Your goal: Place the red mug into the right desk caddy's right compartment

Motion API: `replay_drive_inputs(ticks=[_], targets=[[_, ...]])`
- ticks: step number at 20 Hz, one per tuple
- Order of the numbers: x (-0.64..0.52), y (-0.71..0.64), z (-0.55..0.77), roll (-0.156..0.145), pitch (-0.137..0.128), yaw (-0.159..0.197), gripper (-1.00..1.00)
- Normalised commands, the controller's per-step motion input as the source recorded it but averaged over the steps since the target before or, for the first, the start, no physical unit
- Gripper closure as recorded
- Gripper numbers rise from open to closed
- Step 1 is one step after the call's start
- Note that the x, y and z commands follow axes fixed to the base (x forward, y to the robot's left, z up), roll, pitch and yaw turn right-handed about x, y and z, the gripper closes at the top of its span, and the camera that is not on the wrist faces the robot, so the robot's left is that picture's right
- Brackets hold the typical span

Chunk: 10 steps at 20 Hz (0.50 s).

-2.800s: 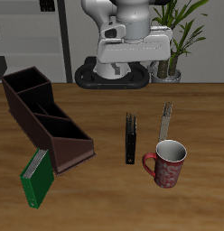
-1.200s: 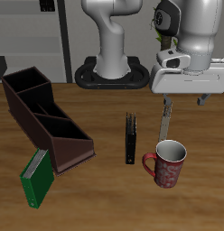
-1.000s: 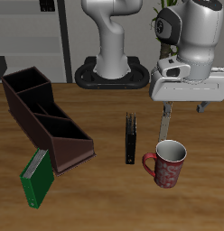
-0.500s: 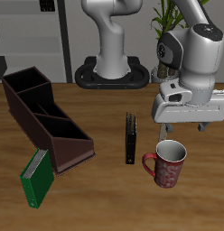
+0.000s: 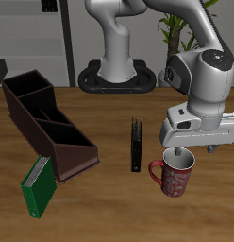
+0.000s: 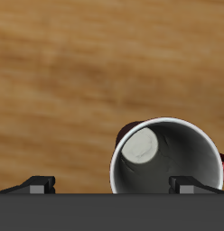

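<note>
The red mug (image 5: 173, 174) stands upright on the wooden table near its front edge, its handle pointing toward the black book. In the wrist view I look down into the mug (image 6: 177, 167) and see its light grey inside. My gripper (image 5: 195, 149) hangs open just above it and off to one side, with one fingertip (image 6: 190, 184) over the mug's opening. Nothing is between the fingers. The right desk caddy (image 5: 45, 121), dark maroon, lies across the table from the mug. Its right compartment (image 5: 25, 88) is the square cell at its far end.
A thin black book (image 5: 136, 144) stands on edge between the mug and the caddy. A green book (image 5: 36, 184) stands on edge by the caddy's low slanted end. The robot base (image 5: 114, 76) and a potted plant (image 5: 175, 28) stand at the table's back.
The arm has swung forward from the back of the table and lowered until the open gripper hangs just over the mug. The mug, books and caddy have not moved.
</note>
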Motion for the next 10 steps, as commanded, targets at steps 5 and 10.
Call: replay_drive_inputs(ticks=[5,10], targets=[[0.13,-0.01,-0.49,-0.003,0.082,-0.005,-1.0],[0.01,-0.01,-0.47,0.049,0.081,-0.021,1.0]])
